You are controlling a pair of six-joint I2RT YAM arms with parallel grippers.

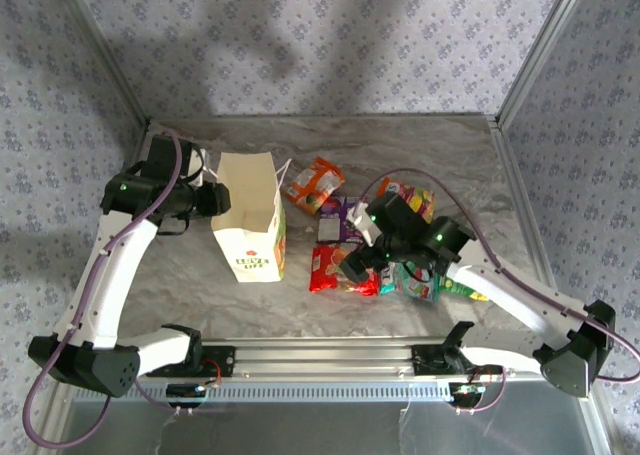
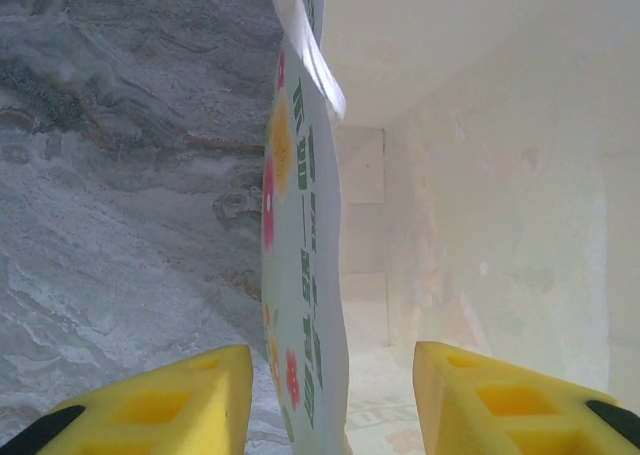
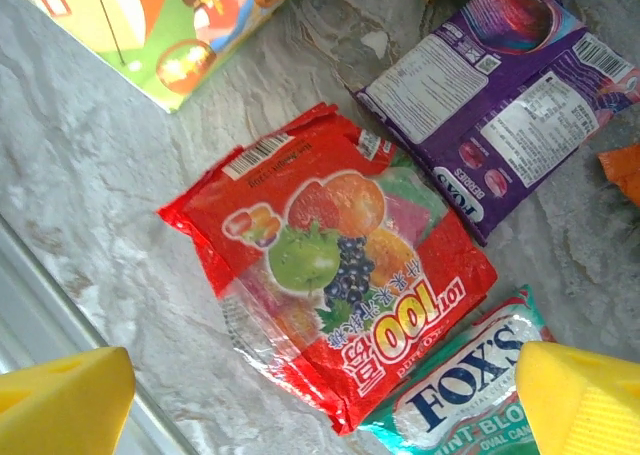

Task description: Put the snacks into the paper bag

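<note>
Scene: two robot arms are working over a marble-look tabletop [image 1: 180,295], seen from above & from both wrists.
Bag: the white paper bag [image 1: 250,225] is standing upright, mouth open, left of centre, its cartoon-print face turning toward the packets.
Left gripper: the left gripper [image 1: 214,197] is sitting at the bag's left rim. In the wrist view its yellow fingers [image 2: 150,405] are straddling the bag's printed side wall, one outside, one inside. Jaws are standing apart, not pinching the paper.
Right gripper: the right gripper [image 1: 360,265] is hovering well above the snacks w/ jaws spread wide, gripping nothing.
Snacks: all are lying on the table, right of the bag.
Red packet [image 3: 340,265]: lying flat under the right gripper, just beside the bag's foot.
Purple packet [image 3: 500,105]: lying just beyond the red one.
Teal packet [image 3: 470,395]: touching the red packet's corner.
Orange packet [image 1: 315,185]: lying farther back, near the bag's rear corner.
Orange-yellow packet [image 1: 408,193]: lying at the back right, beside the right arm.
</note>
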